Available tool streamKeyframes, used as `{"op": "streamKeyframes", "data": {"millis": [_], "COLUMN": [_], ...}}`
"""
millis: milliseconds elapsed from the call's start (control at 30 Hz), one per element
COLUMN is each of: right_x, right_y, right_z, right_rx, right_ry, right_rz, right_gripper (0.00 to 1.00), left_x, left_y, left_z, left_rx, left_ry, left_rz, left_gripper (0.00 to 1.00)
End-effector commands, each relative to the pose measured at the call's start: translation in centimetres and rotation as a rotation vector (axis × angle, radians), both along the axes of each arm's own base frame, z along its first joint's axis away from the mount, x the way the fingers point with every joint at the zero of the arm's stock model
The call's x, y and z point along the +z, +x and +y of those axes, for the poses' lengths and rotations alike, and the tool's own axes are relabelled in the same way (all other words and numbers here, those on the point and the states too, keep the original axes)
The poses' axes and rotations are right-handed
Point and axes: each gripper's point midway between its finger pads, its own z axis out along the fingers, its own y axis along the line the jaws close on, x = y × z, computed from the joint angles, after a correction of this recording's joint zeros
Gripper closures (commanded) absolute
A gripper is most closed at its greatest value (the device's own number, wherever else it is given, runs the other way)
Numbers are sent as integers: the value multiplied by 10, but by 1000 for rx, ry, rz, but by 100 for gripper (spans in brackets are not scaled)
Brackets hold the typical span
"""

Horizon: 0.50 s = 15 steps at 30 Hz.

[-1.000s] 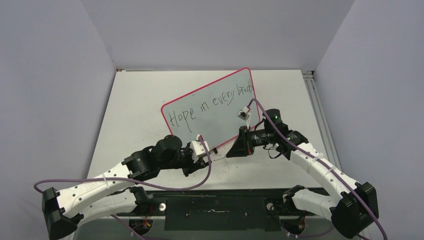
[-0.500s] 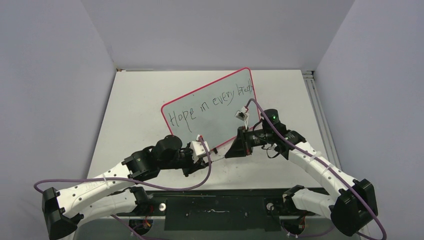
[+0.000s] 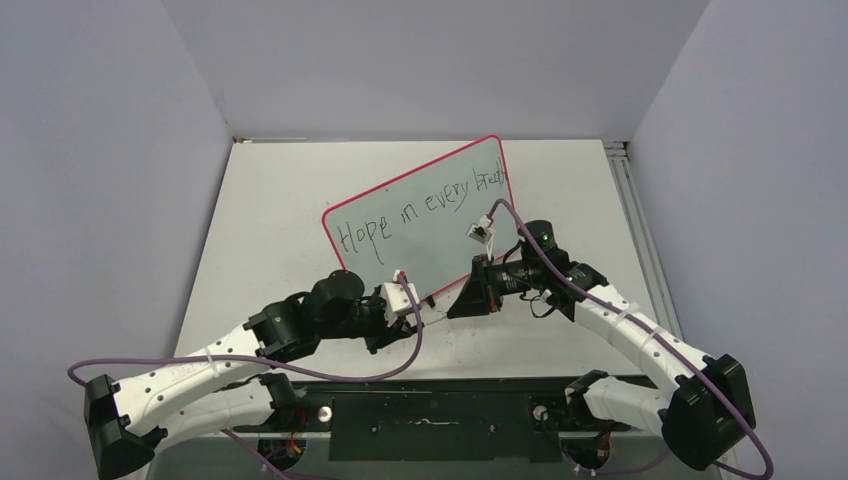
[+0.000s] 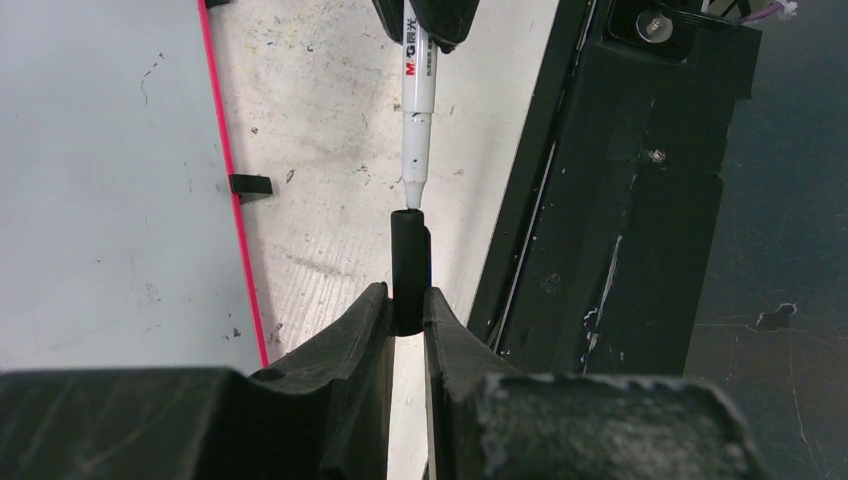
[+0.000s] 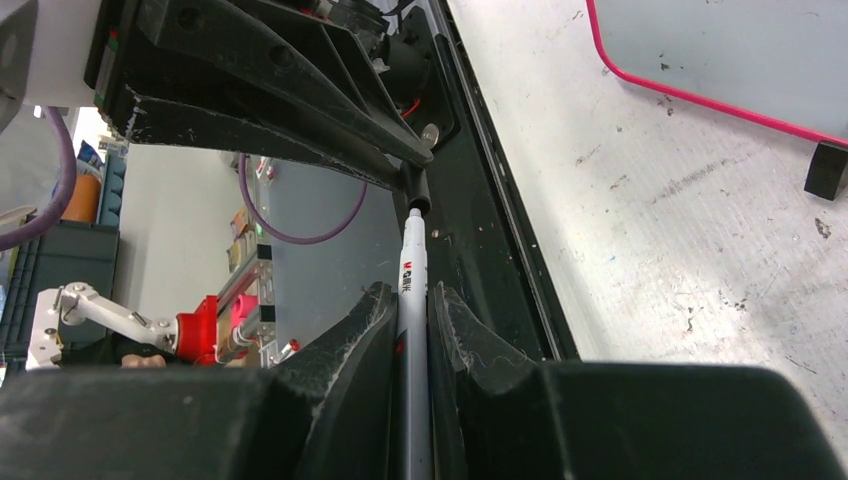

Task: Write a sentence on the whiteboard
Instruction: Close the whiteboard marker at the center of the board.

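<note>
Beside whiteboard point(image 3: 440, 250), right gripper point(image 5: 412, 292) grips pen point(image 5: 411, 250) pointing at cap point(image 4: 408, 240) pinched by left gripper point(image 4: 405, 295).

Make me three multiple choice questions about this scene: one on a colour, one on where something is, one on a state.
1. The whiteboard rim is: A blue; B red-pink; C green.
2. The pen tip is: A at the mouth of the cap; B on the whiteboard; C pointing away from the cap.
3. The left gripper is: A open; B shut on the pen; C shut on the cap.

Answers: 1 B, the top view shows a thin red-pink edge. 2 A, the left wrist view shows the tip meeting the cap's open end. 3 C, the black cap sits clamped in it.
</note>
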Motion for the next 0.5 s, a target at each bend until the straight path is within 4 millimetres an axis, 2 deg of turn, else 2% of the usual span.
{"op": "streamKeyframes", "data": {"millis": [0, 467], "right_x": [6, 7], "right_y": [-2, -9], "right_z": [6, 17], "right_rx": [33, 58], "right_ry": [45, 103], "right_rz": [-33, -4], "right_gripper": [95, 95], "left_x": [14, 25], "left_y": [-1, -1], "left_z": [-6, -4], "left_rx": [-23, -19], "left_ry": [-49, -93], "left_rz": [-32, -59], "left_gripper": [100, 100]}}
